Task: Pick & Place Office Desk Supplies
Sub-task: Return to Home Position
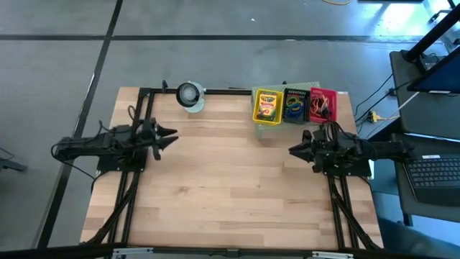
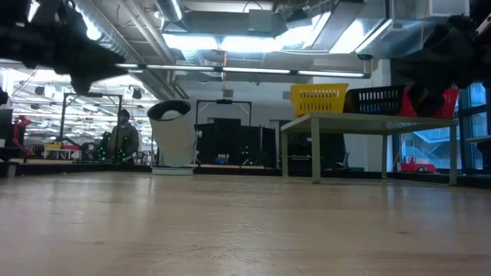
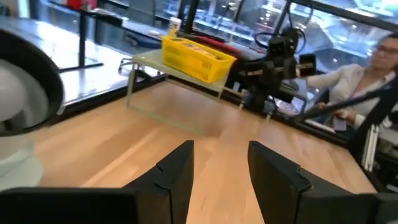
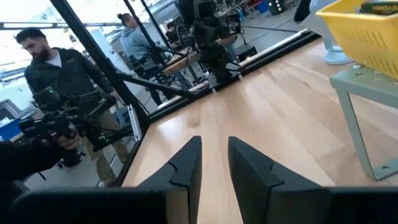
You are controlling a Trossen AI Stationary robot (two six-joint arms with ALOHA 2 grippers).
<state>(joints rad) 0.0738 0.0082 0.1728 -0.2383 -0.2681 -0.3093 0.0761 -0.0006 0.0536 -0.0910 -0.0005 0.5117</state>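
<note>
The crayon box [image 1: 267, 106] is a small flat carton with a yellow face, green trim and a reddish patch near its middle. It lies printed side up inside the yellow bin [image 2: 318, 100]. Its long axis runs from the table's back edge toward the front, in line with the bin's own length. That bin stands on the pale green perforated stand [image 2: 368, 121] at the back right of the wooden table [image 1: 230, 187]. It sits at the stand's left end, with a black bin [image 2: 376, 98] touching it and a red bin [image 1: 333, 101] beyond. In the black bin, blue and green rubber-band loops [image 1: 294, 106] lie tangled and point no single way. The red bin holds reddish-orange and dark pieces too small to name. A pale, lamp-like canister with a black rim stands at the back edge, well left of the stand. The left gripper [image 1: 175, 135] hangs over the table's left side with its fingers spread and nothing between them. The right gripper [image 1: 291, 150] hangs in front of the stand, its fingers a little apart and empty. The two face each other across the bare middle. People [image 4: 50, 68] show beyond the table.
</note>
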